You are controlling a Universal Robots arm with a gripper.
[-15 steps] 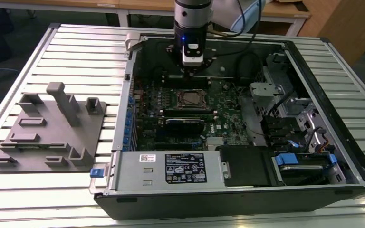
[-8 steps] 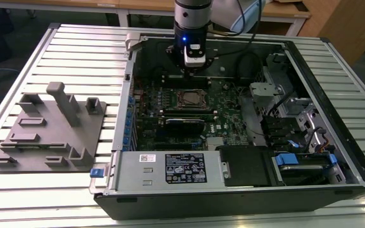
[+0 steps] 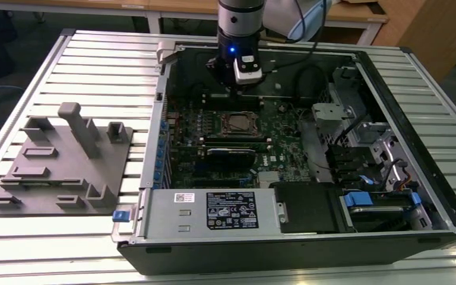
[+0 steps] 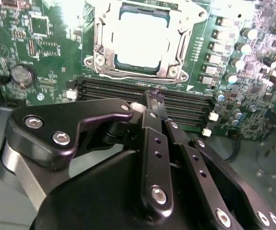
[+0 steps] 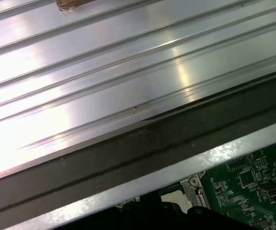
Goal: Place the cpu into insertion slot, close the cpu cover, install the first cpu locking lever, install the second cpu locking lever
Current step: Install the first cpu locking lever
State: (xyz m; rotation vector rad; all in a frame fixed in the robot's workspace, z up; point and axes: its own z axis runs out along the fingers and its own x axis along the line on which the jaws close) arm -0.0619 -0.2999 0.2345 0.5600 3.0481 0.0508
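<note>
1. gripper (image 4: pixel 154 98) is clenched, fingers pressed together at the tip with nothing between them. it hangs over the memory slots (image 4: pixel 142 93), just beside the socket.
2. in the exterior view the arm (image 3: pixel 240 29) comes down inside the open computer case (image 3: pixel 418 119), near its far wall. gripper (image 3: pixel 246 80) sits past the insertion slot (image 3: pixel 241 123), apart from it.
3. cpu (image 4: pixel 140 40) lies flat in the insertion slot (image 4: pixel 142 74). its top is glared out to near white in the second wrist view, so surface detail is lost.
4. cpu cover (image 4: pixel 104 48) is down around the chip, silver frame with the chip showing through its window. can't tell from these views whether the levers are latched.
5. room: slots and a card just past the socket on the side toward the power supply box (image 3: pixel 212 211); drive bays (image 3: pixel 370 148) and cables crowd the exterior view's right.
6. grey fixture block (image 3: pixel 62 166) sits on the ribbed table (image 3: pixel 101 77) at the exterior view's left, well apart from the case.
7. first wrist view: ribbed table (image 5: pixel 104 62), dark case edge (image 5: pixel 128 153), a corner of green board (image 5: pixel 248 191). the gripper body is cut off at the frame edge.
8. the gripper's own body hides the near part of the board in the second wrist view.
</note>
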